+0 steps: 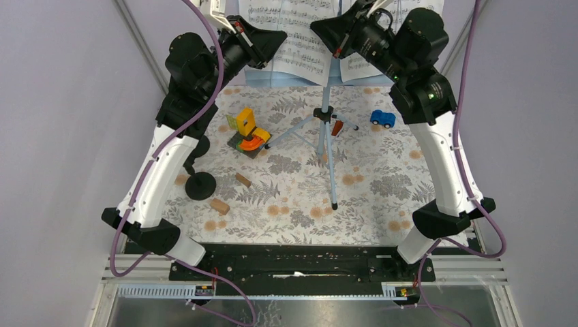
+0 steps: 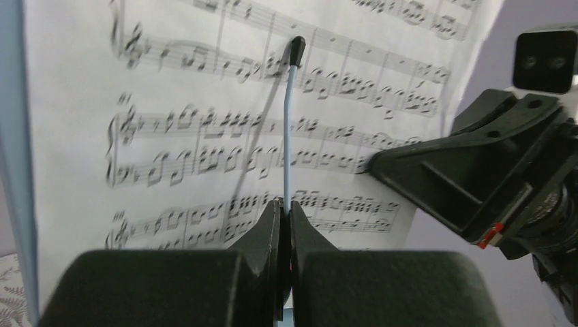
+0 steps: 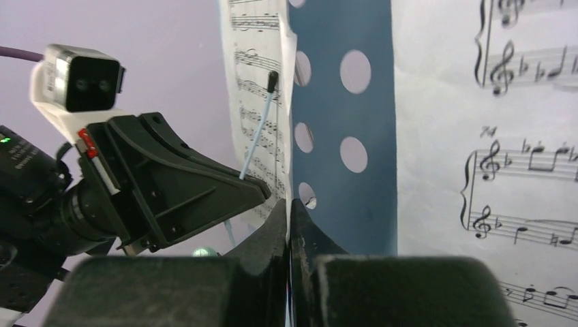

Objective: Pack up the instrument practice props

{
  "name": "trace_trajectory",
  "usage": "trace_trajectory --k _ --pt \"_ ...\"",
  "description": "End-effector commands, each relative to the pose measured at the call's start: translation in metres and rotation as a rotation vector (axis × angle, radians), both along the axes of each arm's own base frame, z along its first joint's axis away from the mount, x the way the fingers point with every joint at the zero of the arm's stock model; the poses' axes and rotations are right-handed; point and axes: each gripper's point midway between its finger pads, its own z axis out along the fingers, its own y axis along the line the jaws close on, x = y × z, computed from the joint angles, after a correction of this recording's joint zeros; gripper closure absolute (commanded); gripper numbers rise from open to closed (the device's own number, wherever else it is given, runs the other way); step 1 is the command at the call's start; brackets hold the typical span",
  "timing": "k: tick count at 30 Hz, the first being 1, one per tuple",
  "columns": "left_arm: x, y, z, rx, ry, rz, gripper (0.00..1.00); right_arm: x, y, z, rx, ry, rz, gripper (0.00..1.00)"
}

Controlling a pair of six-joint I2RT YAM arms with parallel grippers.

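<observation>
Pale blue music rack point(image 3: 341, 112) stands at the floral cloth's point(image 1: 382, 184) far edge, holding white sheet-music pages point(image 2: 170, 95). The left gripper point(image 2: 286, 208) pinches its page wire point(image 2: 289, 136). The right gripper point(image 3: 290, 208) is closed at a page's edge, hold unclear. Lilac walls point(image 1: 54, 102) flank closely.

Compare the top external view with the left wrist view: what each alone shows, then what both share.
Only top external: tripod legs, blue toy car, black round-based holder. Only left wrist: the thin blue wire with its black tip, clamped in the shut left pincer. Both: sheet music and the right pincer at its edge.
</observation>
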Motion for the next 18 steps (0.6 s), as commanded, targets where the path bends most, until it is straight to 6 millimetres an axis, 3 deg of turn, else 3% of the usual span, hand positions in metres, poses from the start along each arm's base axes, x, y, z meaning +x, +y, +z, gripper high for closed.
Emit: trace_trajectory --k 1,10,18 --pt "-0.025 0.012 0.037 -0.062 -0.113 -0.008 1.0 -0.021 -0.012 0.035 -0.009 -0.136 0.008 1.0" --pt "-0.028 0.016 0.036 -0.063 -0.117 0.005 1.0 -0.04 -0.031 0.038 -0.049 -0.175 -0.038 1.0" --pt "-0.029 0.018 0.035 -0.06 -0.116 0.013 1.0 -0.065 -0.067 0.019 -0.092 -0.151 -0.146 1.0"
